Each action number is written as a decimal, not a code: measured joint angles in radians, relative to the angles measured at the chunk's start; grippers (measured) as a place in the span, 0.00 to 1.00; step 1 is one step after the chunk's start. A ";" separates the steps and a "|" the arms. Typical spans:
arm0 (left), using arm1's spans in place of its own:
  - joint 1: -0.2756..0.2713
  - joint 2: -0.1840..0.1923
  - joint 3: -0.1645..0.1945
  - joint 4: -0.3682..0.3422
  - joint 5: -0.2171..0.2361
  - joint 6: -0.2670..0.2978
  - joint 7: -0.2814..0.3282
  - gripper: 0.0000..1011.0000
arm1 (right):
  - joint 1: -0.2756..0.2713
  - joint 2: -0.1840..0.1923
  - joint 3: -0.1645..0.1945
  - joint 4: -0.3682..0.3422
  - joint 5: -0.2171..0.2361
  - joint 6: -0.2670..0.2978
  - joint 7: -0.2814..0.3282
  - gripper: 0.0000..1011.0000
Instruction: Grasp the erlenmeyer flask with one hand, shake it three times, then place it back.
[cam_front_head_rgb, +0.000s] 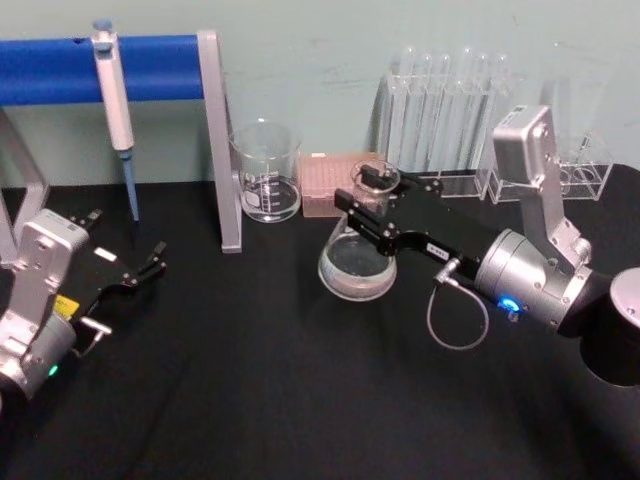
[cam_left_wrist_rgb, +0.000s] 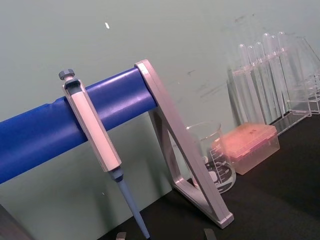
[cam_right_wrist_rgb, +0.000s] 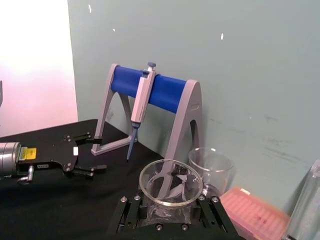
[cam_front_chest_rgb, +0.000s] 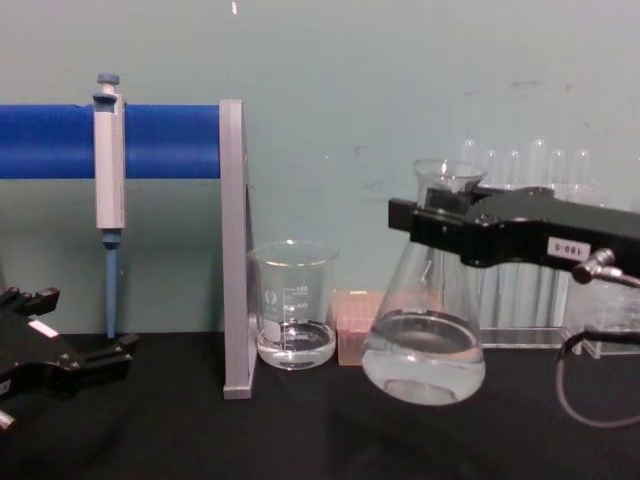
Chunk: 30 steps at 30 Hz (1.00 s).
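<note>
I'm holding the erlenmeyer flask by its neck with the right gripper, its fingers clamped on either side just under the flared rim. The flask is hanging a little right of the middle of the table and is slightly tilted. I'm judging its base to be well clear of the black surface, with the liquid pooled low. The beaker is standing to its far left, the pink tip box just behind it, and the test tube rack farther back. So I'm planning short, even swings toward the open near side, with the neck upright enough that nothing slops out or slips. The left gripper is held still in the air at the near left, fingers apart.
</note>
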 joint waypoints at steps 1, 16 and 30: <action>0.000 0.000 0.000 0.000 0.000 0.000 0.000 0.99 | 0.000 0.001 0.000 -0.002 0.001 0.000 -0.001 0.44; 0.000 0.000 0.000 0.000 0.000 0.000 0.000 0.99 | 0.002 0.010 -0.001 -0.008 0.013 0.006 -0.010 0.44; 0.000 0.000 0.000 0.000 0.000 0.000 0.000 0.99 | 0.007 0.013 -0.007 0.000 0.024 0.013 -0.007 0.44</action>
